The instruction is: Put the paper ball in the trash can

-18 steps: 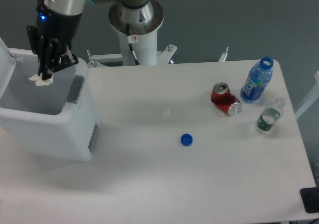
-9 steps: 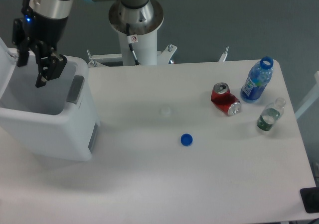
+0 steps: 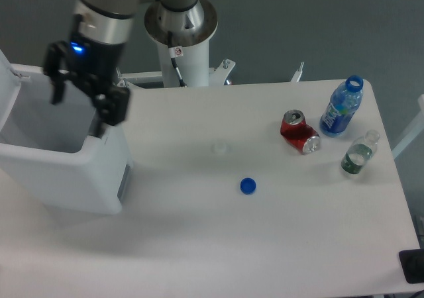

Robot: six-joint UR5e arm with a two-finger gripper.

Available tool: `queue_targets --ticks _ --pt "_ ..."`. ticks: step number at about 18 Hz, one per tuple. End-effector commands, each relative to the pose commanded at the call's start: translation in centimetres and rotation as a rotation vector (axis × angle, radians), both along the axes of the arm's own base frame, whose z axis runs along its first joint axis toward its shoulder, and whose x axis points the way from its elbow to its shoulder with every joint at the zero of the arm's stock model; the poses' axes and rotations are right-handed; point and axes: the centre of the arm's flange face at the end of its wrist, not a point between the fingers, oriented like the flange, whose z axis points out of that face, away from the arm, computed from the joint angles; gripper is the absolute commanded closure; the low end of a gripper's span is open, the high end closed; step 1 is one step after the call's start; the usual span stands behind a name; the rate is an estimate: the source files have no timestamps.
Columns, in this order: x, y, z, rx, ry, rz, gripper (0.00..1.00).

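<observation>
While hovering at upper left above the trash can (image 3: 63,162), gripper (image 3: 78,110) showing jaws spread wide, gripping nothing. Paper ball not visible anywhere; judged to be lying inside the bin, interior contents hidden. Remaining on table (image 3: 265,245): blue cap (image 3: 248,186), red can (image 3: 299,132), two bottles at right.

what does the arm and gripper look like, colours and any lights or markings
The gripper is black with two dark fingers, and a small blue light glows on its body. Above it sits a silver-grey metal wrist section. The arm's white column base has a grey round flange, a thin black cable running down it, and a small red-and-white sticker.
</observation>
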Motion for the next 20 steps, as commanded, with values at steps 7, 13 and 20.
queue_targets --ticks 7,13,20 --pt "-8.6 -4.1 -2.5 -0.136 0.126 0.043 0.0" --pt "-15.9 -8.2 -8.0 -0.275 0.13 -0.023 0.0" --pt "-20.5 -8.8 -15.5 -0.456 0.122 -0.106 0.0"
